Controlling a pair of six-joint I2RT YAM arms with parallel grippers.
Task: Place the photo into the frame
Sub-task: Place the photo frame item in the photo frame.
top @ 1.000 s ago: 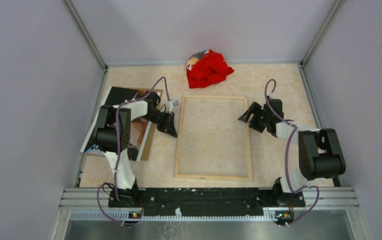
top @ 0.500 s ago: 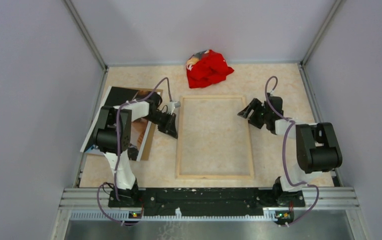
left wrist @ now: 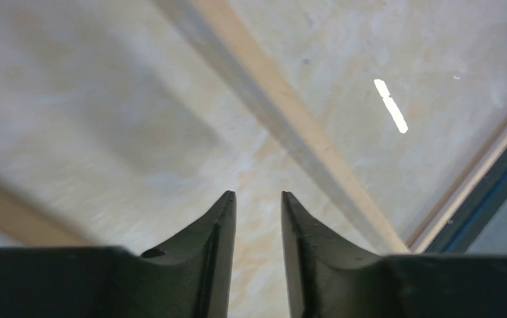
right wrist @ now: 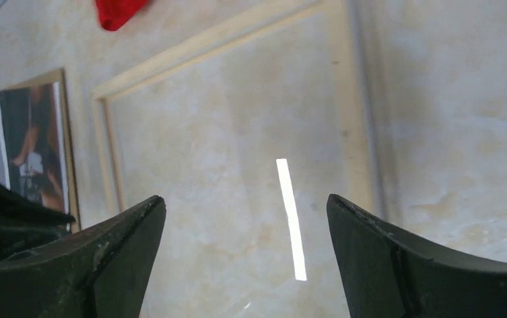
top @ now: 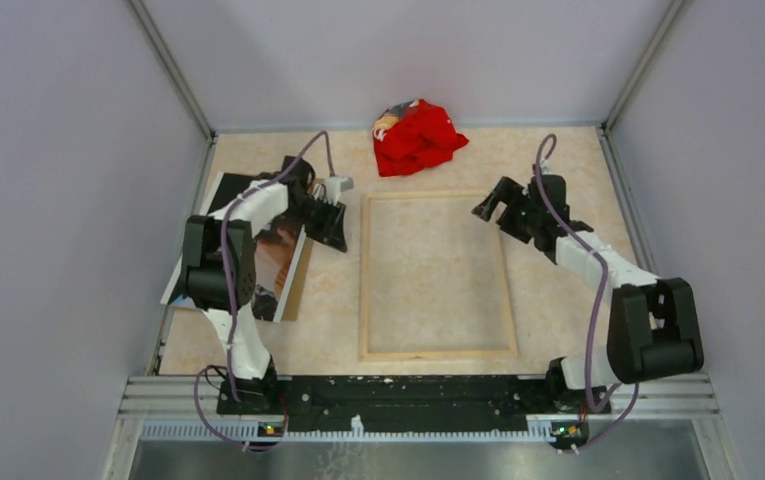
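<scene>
The frame (top: 438, 354) lies flat in the middle of the table, pale wood back up, with the clear pane inside. The photo (top: 280, 250) lies face up at the left, partly under my left arm. My left gripper (top: 334, 235) hovers just left of the frame's far left corner. In the left wrist view its jaws (left wrist: 257, 196) stand a narrow gap apart and empty, with a frame rail (left wrist: 283, 106) ahead. My right gripper (top: 485, 208) is over the frame's far right corner, wide open and empty (right wrist: 245, 199). The right wrist view shows the frame (right wrist: 355, 99) and the photo (right wrist: 35, 146).
A plain brown backing board (top: 297, 278) lies under the photo, its edge showing on the right side. A crumpled red cloth (top: 416, 135) lies at the back centre, also in the right wrist view (right wrist: 118, 10). Grey walls close in the left, right and back.
The frame's near end has slid a little to the right. Both grippers have moved toward the back, to the frame's far corners.
</scene>
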